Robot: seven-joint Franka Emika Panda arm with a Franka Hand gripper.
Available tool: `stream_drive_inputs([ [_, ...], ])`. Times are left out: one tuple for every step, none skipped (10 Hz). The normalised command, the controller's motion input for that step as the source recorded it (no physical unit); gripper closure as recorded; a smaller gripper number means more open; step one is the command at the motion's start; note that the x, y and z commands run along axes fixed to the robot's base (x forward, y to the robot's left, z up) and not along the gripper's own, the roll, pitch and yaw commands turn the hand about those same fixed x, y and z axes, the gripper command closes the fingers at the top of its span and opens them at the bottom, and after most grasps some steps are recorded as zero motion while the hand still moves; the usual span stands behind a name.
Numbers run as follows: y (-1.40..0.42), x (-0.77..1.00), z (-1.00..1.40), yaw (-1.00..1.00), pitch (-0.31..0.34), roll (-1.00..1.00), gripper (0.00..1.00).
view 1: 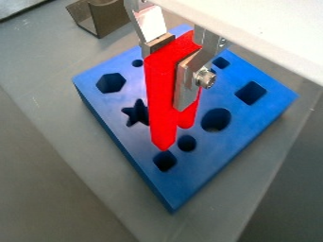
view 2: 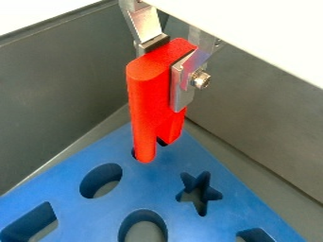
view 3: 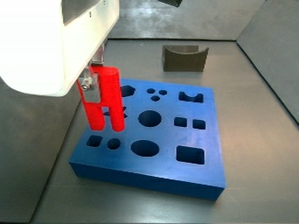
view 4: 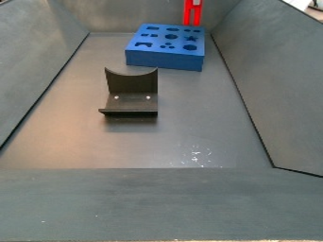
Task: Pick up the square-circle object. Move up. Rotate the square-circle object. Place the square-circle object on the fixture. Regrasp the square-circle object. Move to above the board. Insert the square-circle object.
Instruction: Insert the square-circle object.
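My gripper (view 1: 173,59) is shut on the red square-circle object (view 1: 167,95) and holds it upright, long side down, over the blue board (view 1: 190,170). In a wrist view the object's (view 2: 154,104) lower end reaches a hole near the board's (view 2: 76,203) corner; I cannot tell whether it is inside. In a side view the object (view 3: 103,103) stands at the board's (view 3: 152,166) left side, below the gripper (view 3: 90,77). In a far side view it (view 4: 192,11) shows at the board's (view 4: 167,47) far edge. The fixture (view 3: 184,58) stands apart, holding nothing.
The board has several shaped holes, among them a star (view 1: 135,113) and a hexagon (view 1: 110,83). The fixture also shows in a side view (view 4: 128,93), nearer the camera than the board. Grey bin walls (view 4: 51,85) surround the floor.
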Motion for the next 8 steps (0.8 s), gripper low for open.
stream_drive_inputs([
  [-0.15,0.19,0.0,0.0,0.044,0.13,1.0],
  [-0.37,0.07,-0.17,0.0,0.0,0.26,1.0],
  [-0.25,0.21,-0.09,0.0,0.003,0.21,1.0],
  [0.0,0.19,-0.02,0.0,0.021,0.06,1.0],
  [0.0,0.03,-0.13,0.0,0.0,0.13,1.0],
  [0.0,0.28,-0.02,0.02,0.0,0.15,1.0],
  [0.11,0.0,-0.1,0.0,-0.106,0.13,1.0],
  [0.0,0.0,-0.02,0.0,-0.074,0.13,1.0],
])
